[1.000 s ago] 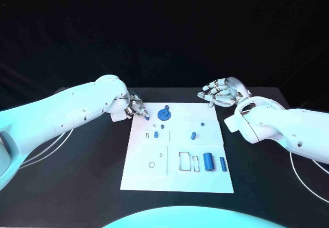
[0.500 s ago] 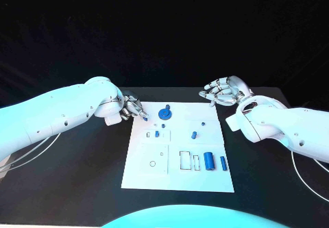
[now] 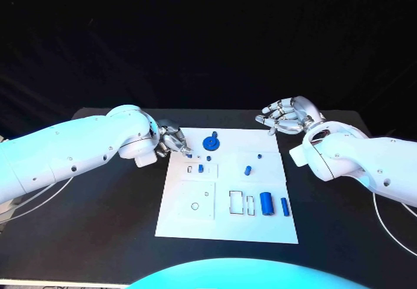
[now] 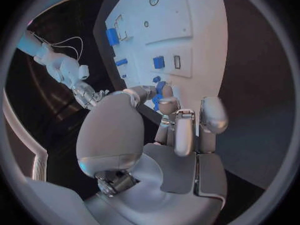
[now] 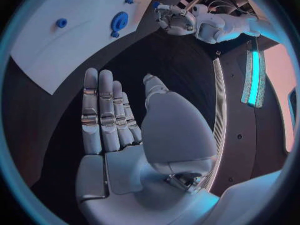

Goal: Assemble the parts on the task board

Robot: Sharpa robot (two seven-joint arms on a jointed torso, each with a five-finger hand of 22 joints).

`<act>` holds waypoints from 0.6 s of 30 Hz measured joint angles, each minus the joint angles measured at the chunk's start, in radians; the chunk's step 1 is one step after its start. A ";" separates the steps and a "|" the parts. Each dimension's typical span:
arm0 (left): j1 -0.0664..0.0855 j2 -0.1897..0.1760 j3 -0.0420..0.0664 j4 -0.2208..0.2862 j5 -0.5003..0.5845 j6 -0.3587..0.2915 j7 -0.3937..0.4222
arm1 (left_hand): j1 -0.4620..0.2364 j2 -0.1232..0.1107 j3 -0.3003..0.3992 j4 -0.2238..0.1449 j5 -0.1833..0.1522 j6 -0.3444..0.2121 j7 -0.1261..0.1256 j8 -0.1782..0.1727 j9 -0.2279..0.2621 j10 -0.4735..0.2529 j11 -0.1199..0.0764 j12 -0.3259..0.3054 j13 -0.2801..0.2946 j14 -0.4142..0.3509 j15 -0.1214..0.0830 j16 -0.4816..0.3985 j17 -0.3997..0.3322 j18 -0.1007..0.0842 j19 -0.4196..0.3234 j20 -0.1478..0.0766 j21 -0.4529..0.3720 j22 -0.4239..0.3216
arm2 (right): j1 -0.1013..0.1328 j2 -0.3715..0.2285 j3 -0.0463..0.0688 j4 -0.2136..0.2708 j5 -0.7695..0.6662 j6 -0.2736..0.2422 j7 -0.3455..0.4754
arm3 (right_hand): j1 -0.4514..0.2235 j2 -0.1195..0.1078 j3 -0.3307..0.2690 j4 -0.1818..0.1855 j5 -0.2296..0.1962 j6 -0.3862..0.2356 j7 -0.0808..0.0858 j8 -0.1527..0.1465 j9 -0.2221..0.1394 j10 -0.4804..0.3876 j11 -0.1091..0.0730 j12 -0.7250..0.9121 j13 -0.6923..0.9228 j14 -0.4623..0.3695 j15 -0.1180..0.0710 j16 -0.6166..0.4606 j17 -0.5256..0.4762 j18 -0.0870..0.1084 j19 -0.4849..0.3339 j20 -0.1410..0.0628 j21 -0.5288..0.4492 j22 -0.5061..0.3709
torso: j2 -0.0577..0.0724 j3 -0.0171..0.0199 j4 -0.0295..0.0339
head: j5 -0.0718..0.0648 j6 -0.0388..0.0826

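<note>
The white task board lies in the middle of the black table. A blue gear stands near its far edge, small blue pegs sit mid-board, and two blue cylinders lie near the right edge. My left hand hovers at the board's far left corner. In the left wrist view it pinches a small blue part between thumb and a finger, just over the board. My right hand is held open past the far right corner, with nothing in it.
The right wrist view shows the board with the gear beyond my open right hand, and my left hand further off. Bare black table surrounds the board on every side.
My left hand has shifted slightly nearer along the board's left edge, still pinching the blue part, and its arm has swung. The right hand has barely moved.
</note>
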 measured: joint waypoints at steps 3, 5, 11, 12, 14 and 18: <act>-0.009 -0.004 -0.002 0.013 -0.016 -0.009 -0.002 | 0.000 0.000 0.000 0.000 0.000 0.000 0.000 0.000 0.000 0.000 0.000 0.000 0.000 0.000 0.000 0.000 0.000 0.000 0.000 0.000 0.000 0.000 | 0.000 0.000 0.000 0.000 0.000 0.000 0.000 | 0.000 0.000 0.000 0.000 0.000 0.000 0.000 0.000 0.000 0.000 0.000 0.000 -0.002 0.000 0.000 0.000 0.000 0.000 0.000 0.000 0.000 -0.001 | 0.001 0.0000 -0.0001 | 0.002 -0.001; -0.013 -0.004 -0.004 0.017 -0.024 -0.010 -0.002 | 0.000 0.000 0.000 0.000 0.000 0.000 0.000 0.000 0.000 0.000 0.000 0.000 0.000 0.000 0.000 0.000 0.000 0.000 0.000 0.000 0.004 0.001 | 0.000 0.000 0.000 0.000 0.000 0.001 0.000 | 0.000 0.000 0.000 0.000 0.000 0.000 0.000 0.000 0.000 0.001 0.001 0.000 -0.002 0.000 0.000 0.000 0.000 0.000 0.000 0.000 0.000 -0.001 | 0.001 0.0000 -0.0008 | 0.004 -0.002; -0.021 -0.001 -0.015 0.017 -0.044 -0.004 -0.005 | -0.001 -0.001 0.000 0.000 0.000 0.000 0.000 0.000 0.000 0.000 0.000 0.000 0.000 0.000 0.000 0.000 0.000 0.000 0.000 0.000 0.004 0.002 | -0.001 0.000 0.000 0.000 0.001 0.001 0.000 | 0.000 0.000 0.000 0.000 0.000 0.000 0.000 0.000 0.000 0.001 0.001 0.000 -0.002 0.000 0.000 0.000 -0.001 0.000 0.000 0.000 0.000 -0.001 | 0.002 0.0001 -0.0035 | 0.006 -0.004; -0.023 0.001 -0.016 0.016 -0.047 -0.002 -0.006 | -0.001 -0.001 0.000 0.000 0.000 0.000 0.000 0.000 0.000 0.000 0.000 0.000 0.000 0.000 0.000 0.000 0.000 0.000 0.000 0.000 0.004 0.002 | -0.001 0.000 0.000 0.000 0.001 0.001 0.000 | 0.000 0.000 0.000 0.000 0.000 0.000 0.000 0.000 0.000 0.001 0.001 0.000 -0.002 0.000 0.000 0.000 -0.001 0.000 0.000 0.000 0.000 -0.001 | 0.002 0.0001 -0.0035 | 0.007 -0.004; -0.025 0.003 -0.018 0.013 -0.051 0.004 -0.007 | -0.001 -0.001 0.000 0.000 0.000 0.000 0.000 0.000 0.000 0.000 0.000 0.000 0.000 0.000 0.000 0.000 0.000 0.000 0.000 0.000 0.004 0.002 | -0.001 0.000 0.000 0.000 0.001 0.001 0.000 | 0.000 0.000 0.000 0.000 0.000 0.000 0.000 0.000 0.000 0.001 0.001 0.000 -0.002 0.000 0.000 0.000 -0.001 0.000 0.000 0.000 0.000 -0.001 | 0.003 0.0001 -0.0039 | 0.007 -0.004; -0.028 0.007 -0.021 0.006 -0.060 0.015 -0.008 | -0.001 -0.001 0.000 0.000 0.000 0.004 0.003 -0.001 0.000 0.000 0.000 0.000 0.000 0.000 0.000 0.000 0.000 0.000 0.000 0.000 0.004 0.003 | -0.001 0.000 -0.001 0.000 0.001 0.002 0.000 | 0.000 0.000 0.000 0.000 0.000 0.000 0.000 0.000 0.000 0.001 0.001 0.000 -0.002 0.000 0.000 0.000 -0.001 0.000 0.000 0.000 0.000 -0.001 | 0.003 0.0000 -0.0037 | 0.006 -0.006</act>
